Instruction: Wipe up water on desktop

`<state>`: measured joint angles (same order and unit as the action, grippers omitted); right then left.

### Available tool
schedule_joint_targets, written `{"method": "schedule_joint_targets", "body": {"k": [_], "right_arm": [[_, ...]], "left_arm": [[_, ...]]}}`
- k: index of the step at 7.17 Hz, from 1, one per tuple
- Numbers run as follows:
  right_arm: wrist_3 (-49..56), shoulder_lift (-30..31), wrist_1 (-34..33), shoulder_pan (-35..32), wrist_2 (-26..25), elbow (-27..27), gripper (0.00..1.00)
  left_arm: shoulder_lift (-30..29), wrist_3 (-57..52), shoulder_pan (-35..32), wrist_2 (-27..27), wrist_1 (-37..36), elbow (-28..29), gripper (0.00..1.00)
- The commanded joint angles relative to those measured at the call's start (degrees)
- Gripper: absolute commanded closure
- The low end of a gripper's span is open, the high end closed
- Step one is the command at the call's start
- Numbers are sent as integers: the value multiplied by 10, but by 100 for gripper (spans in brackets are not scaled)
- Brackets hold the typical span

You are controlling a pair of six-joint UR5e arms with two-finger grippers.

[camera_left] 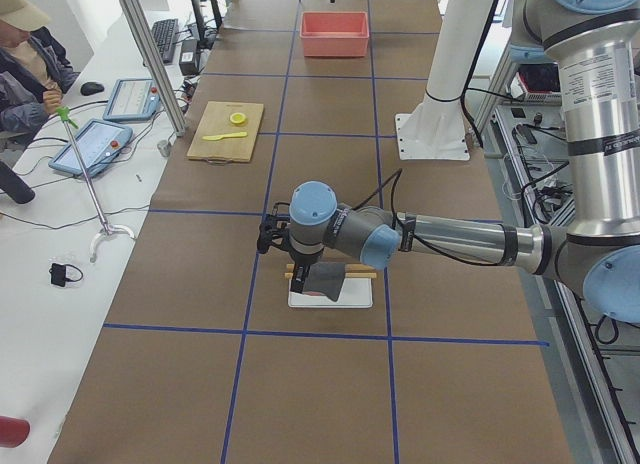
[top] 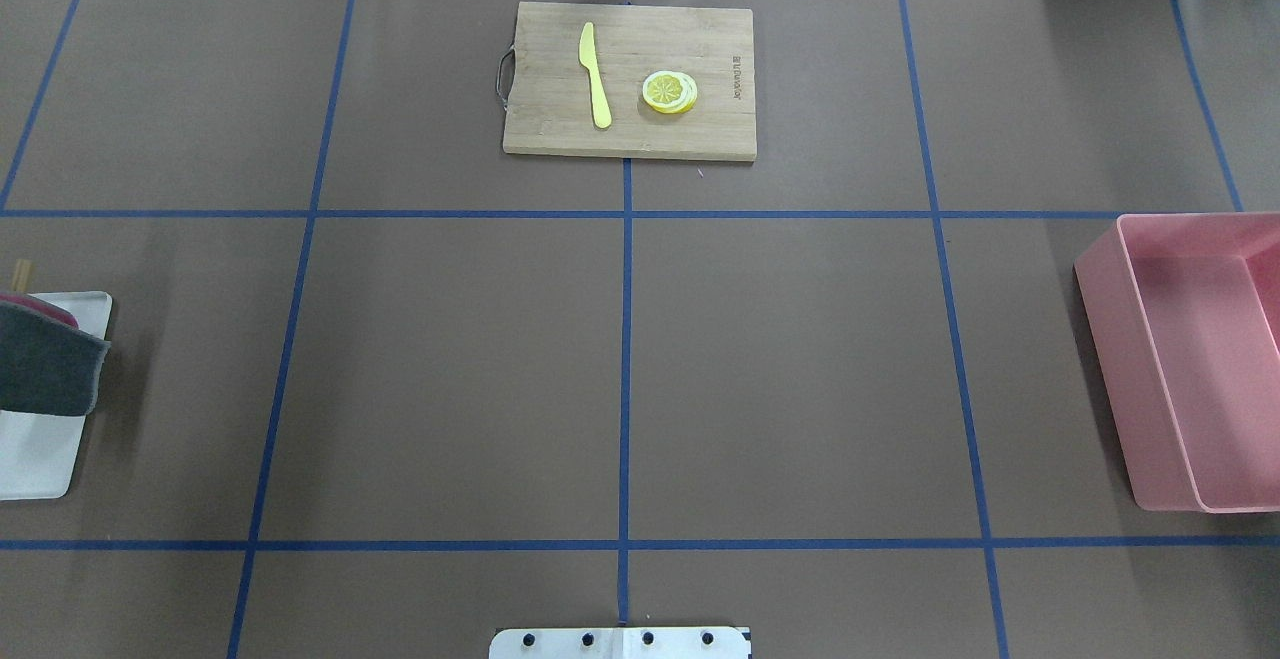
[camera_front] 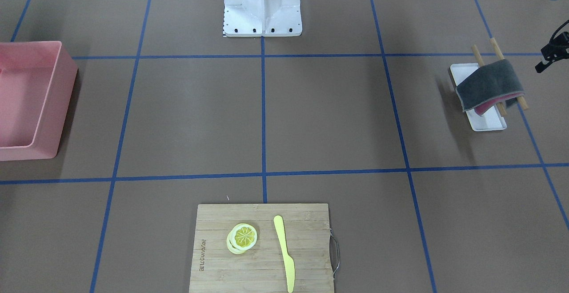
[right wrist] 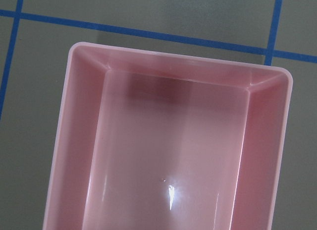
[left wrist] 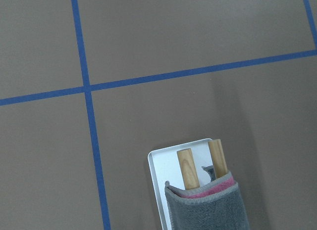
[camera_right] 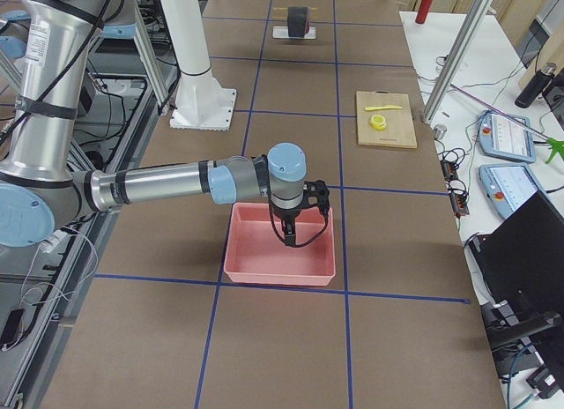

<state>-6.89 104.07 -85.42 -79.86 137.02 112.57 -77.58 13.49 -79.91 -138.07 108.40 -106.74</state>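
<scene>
The desktop (camera_front: 329,115) is a matte brown surface with a blue tape grid; it also shows in the overhead view (top: 450,369). I see no water on it. A grey cloth (camera_front: 489,84) over a pink one hangs on two wooden rods above a white tray (camera_front: 489,124); it also shows in the left wrist view (left wrist: 208,210). My left gripper (camera_left: 303,267) hovers just beside the cloth; only a black part of it shows at the front view's edge (camera_front: 553,53), so I cannot tell its state. My right gripper (camera_right: 293,231) hangs over the pink bin (camera_right: 278,272); I cannot tell its state.
The pink bin (top: 1100,339) stands at the robot's right side, empty in the right wrist view (right wrist: 74,141). A bamboo cutting board (top: 560,129) at the far edge carries a yellow knife (top: 595,79) and lemon slices (top: 669,92). The robot's base plate (camera_front: 262,28) is at the middle of the table's near edge.
</scene>
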Motion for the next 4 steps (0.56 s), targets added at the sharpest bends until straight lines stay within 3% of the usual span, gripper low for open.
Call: {"method": "schedule_joint_targets", "body": {"k": [1,4], "right_arm": [[-1,0,1,1,1,0,0],[-1,0,0,1,2,-1,0]], "left_arm": [[20,13,10,3,-2,4,2],[24,85,12,-2,21,3,2]]}}
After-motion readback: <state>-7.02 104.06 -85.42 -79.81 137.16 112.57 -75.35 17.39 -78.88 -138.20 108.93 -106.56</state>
